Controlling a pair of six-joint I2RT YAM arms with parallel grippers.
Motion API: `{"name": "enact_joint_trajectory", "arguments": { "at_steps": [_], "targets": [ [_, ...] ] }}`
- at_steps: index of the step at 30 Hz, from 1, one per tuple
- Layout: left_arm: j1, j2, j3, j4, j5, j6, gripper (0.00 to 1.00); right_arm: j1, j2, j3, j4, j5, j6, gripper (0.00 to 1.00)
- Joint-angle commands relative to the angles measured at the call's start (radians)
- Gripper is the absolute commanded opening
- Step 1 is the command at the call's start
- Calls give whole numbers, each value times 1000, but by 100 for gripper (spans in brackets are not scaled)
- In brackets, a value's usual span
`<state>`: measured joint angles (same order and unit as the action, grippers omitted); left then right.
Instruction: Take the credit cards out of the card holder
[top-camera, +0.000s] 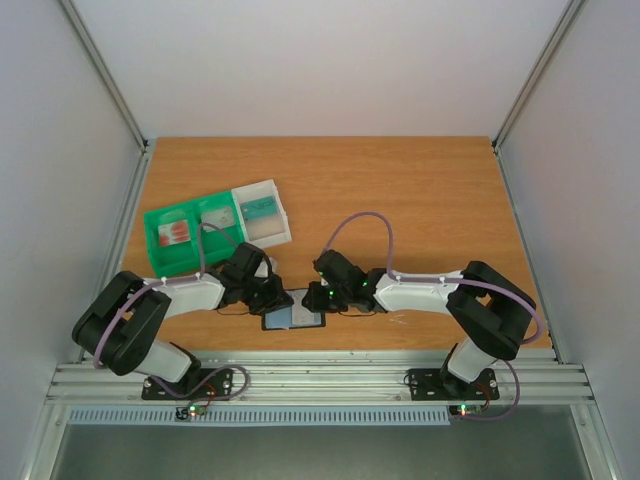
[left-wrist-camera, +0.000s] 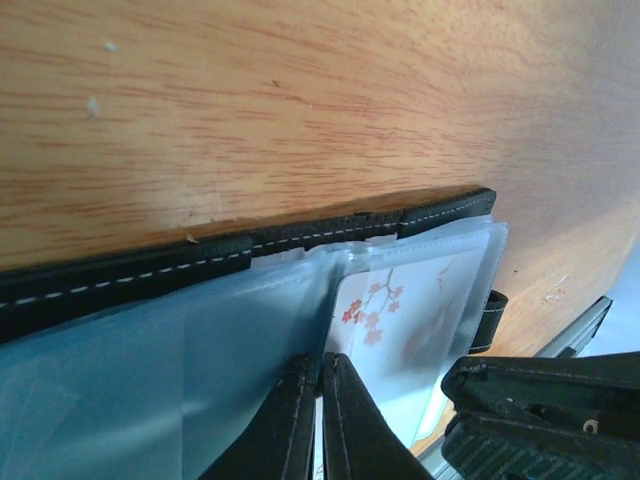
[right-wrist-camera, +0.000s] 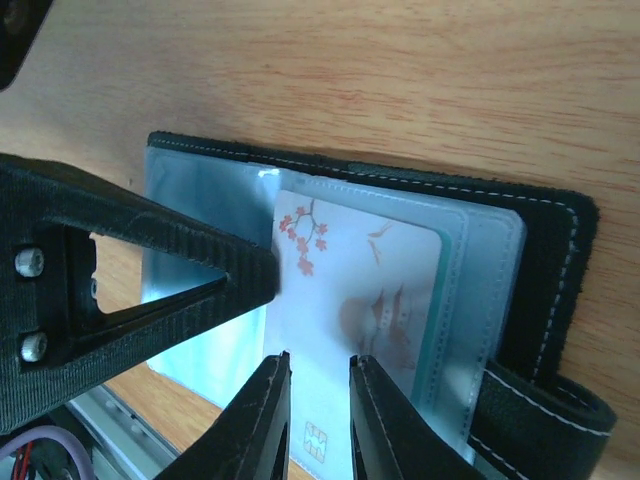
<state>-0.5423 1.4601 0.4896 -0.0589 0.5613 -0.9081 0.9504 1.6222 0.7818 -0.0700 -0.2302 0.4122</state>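
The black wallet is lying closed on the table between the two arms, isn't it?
Not closed: the wallet lies open. The right wrist view shows its pale pockets and a blossom-printed card inside. The rest is right.

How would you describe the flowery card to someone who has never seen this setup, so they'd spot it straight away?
Find the brown wooden table; at the middle of its near edge lies an open flat black stitched wallet. Among its clear plastic pockets lies a thin white rectangular card. It alone bears a branch of red blossoms, while the pale blue sleeve beside it looks plain.
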Motion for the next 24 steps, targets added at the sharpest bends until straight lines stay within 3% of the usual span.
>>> {"name": "enact_joint_trajectory", "arguments": {
  "at_steps": [1,15,24],
  "targets": [
    [4,10,-17,26,-3,10,5,-11,-15,-20,20,9,22,20],
    [4,7,-32,21,-15,12,5,-18,30,-13,-34,22,32,26],
    [4,6,-37,21,-17,10,6,-33,30,-42,109,-71,61,27]
  ]
}}
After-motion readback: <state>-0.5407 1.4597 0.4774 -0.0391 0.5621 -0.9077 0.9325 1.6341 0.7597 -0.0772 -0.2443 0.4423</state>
